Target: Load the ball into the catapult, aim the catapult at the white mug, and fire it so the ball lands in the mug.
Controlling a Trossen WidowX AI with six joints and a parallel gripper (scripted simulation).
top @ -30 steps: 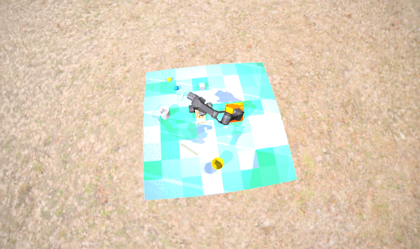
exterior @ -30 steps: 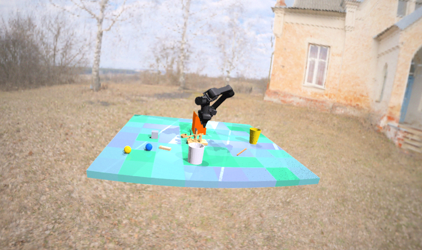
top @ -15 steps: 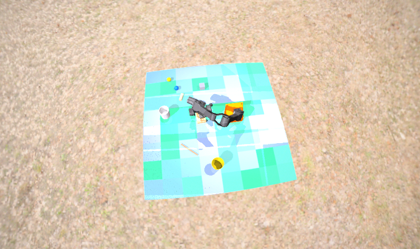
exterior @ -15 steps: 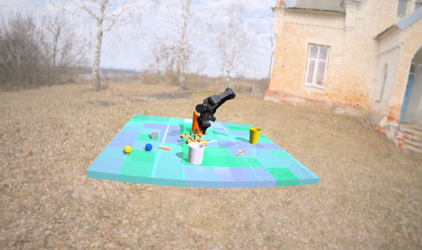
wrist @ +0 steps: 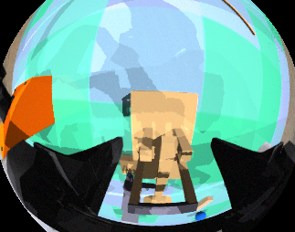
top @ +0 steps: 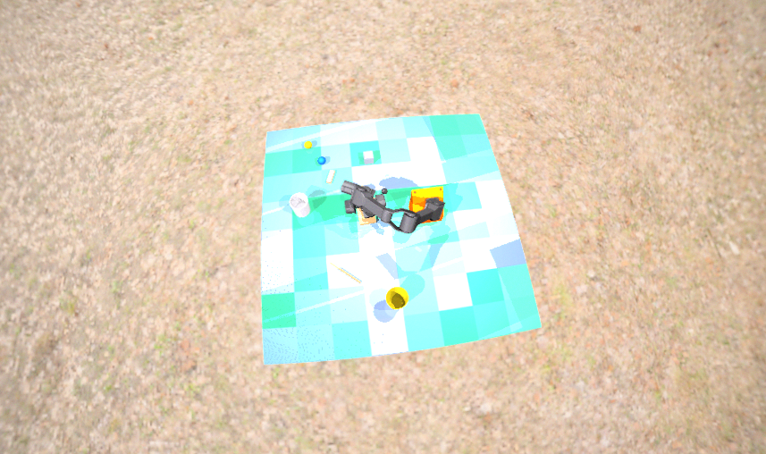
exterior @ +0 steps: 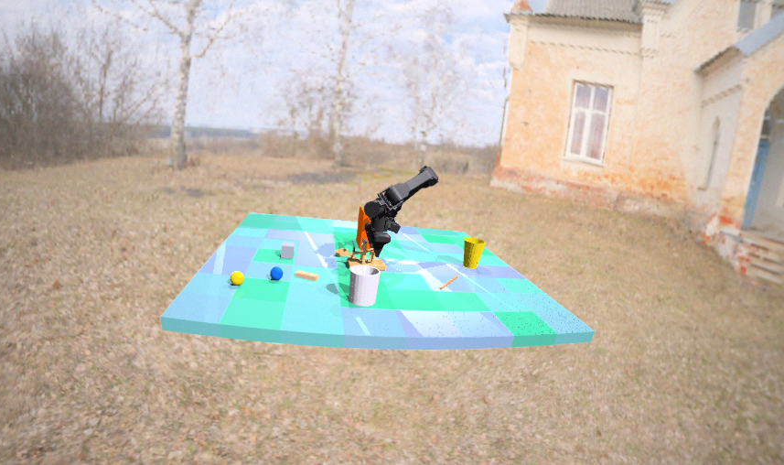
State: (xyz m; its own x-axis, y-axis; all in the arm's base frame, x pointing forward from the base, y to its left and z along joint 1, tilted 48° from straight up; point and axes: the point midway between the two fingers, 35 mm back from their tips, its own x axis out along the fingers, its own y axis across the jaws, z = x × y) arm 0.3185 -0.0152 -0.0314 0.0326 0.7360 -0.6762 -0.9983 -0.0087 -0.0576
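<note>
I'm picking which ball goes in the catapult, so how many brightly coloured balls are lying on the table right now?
2 in view: a yellow ball near a table corner, and a blue ball beside it. Others may be hidden.

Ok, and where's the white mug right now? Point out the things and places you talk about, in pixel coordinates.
In the exterior view the white mug (top: 299, 205) (exterior: 364, 286) stands upright on the tabletop, directly in front of the wooden catapult (exterior: 367, 264) (wrist: 163, 110); in the top view it is near the left edge.
</note>
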